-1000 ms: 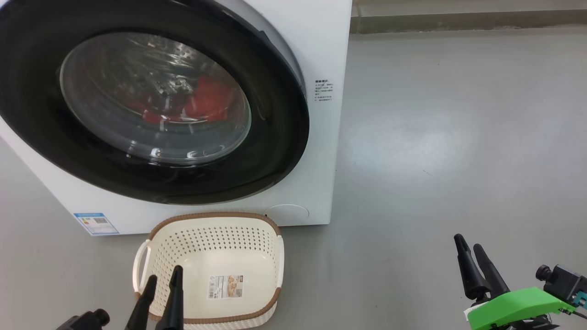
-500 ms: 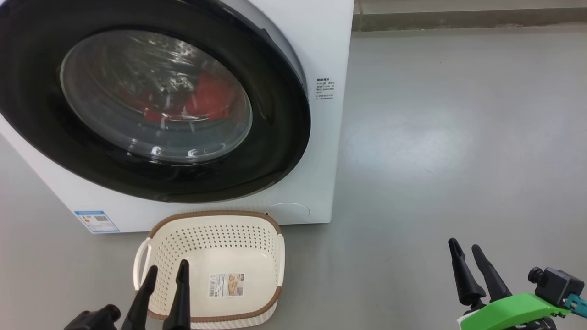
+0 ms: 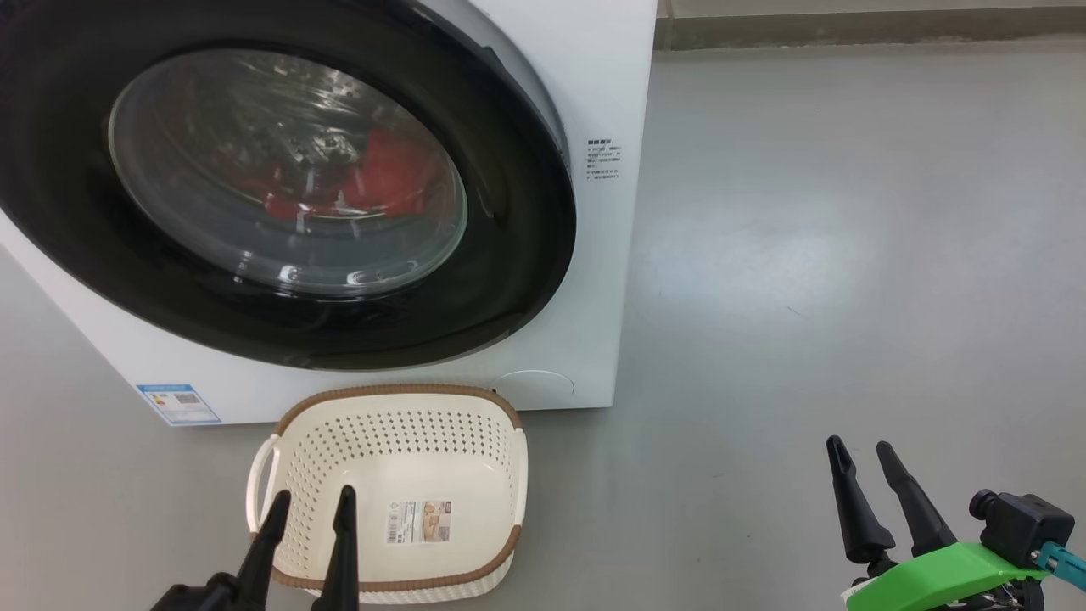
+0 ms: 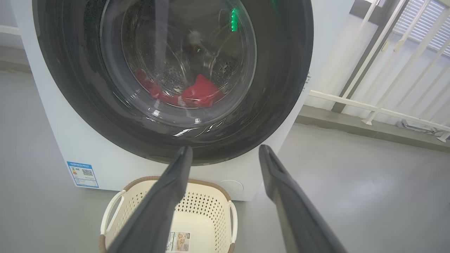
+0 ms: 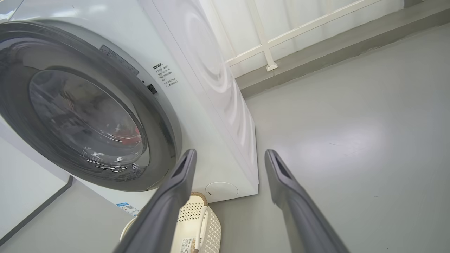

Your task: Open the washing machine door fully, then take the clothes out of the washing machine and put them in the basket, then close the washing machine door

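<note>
Hovering wide, empty, left claw (image 3: 313,495) and right claw (image 3: 860,445) face shut glossy-black round washing machine door (image 3: 509,255); bright red fabric clothes (image 3: 386,182) inside; cream perforated plastic basket (image 3: 399,389) on floor (image 3: 806,255) below to catch them.

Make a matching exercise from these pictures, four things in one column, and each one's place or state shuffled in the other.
1 round black-rimmed glass washing machine door
2 bright red fabric clothes
3 cream perforated plastic basket
4 right gripper

A on the grey floor, holding no clothes
B shut
C behind the door's glass
D open, holding nothing

Pairs: 1-B, 2-C, 3-A, 4-D
</note>
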{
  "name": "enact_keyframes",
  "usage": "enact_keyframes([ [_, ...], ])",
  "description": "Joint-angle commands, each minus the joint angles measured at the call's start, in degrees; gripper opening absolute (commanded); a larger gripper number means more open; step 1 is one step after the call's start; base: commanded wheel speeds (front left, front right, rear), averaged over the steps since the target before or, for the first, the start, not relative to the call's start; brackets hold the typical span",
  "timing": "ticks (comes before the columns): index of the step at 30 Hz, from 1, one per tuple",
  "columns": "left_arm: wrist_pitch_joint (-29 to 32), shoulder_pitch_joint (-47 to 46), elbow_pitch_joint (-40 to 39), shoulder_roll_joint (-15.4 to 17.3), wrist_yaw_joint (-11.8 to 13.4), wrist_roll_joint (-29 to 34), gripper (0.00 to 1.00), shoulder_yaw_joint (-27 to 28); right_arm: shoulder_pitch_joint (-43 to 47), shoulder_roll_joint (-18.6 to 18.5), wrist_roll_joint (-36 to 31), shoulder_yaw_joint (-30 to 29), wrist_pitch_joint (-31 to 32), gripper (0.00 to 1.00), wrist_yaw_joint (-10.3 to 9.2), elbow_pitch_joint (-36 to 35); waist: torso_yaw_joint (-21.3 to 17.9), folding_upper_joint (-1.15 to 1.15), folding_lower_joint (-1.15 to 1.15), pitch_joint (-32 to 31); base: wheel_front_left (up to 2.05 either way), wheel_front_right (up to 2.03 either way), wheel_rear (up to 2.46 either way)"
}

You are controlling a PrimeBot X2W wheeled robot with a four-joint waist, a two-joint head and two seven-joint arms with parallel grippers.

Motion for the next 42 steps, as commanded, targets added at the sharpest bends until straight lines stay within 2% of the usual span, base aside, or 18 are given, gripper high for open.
enact_keyframes([
  [1, -1.0, -0.7, -1.9, 0.7, 0.1, 2.5, 1.00, 1.2, -0.5, -1.0, -2.1, 0.9, -1.1, 1.00, -0.03, -1.8, 0.0, 0.00, 0.00, 0.1, 0.00, 0.00, 0.00],
  [24, -4.7, 0.4, 1.1, 0.2, -0.7, 14.1, 1.00, 2.9, 2.5, -0.7, -14.7, -2.3, -4.8, 1.00, -0.03, -3.5, 0.4, 0.00, 0.00, 0.0, 0.00, 0.00, 0.00],
  [42, -4.7, -0.2, 2.8, 0.1, -1.5, 12.7, 1.00, 3.3, 2.3, -0.1, -14.2, -2.2, -4.9, 0.98, -0.03, -3.6, 0.5, 0.00, 0.00, 0.3, 0.00, 0.00, 0.00],
])
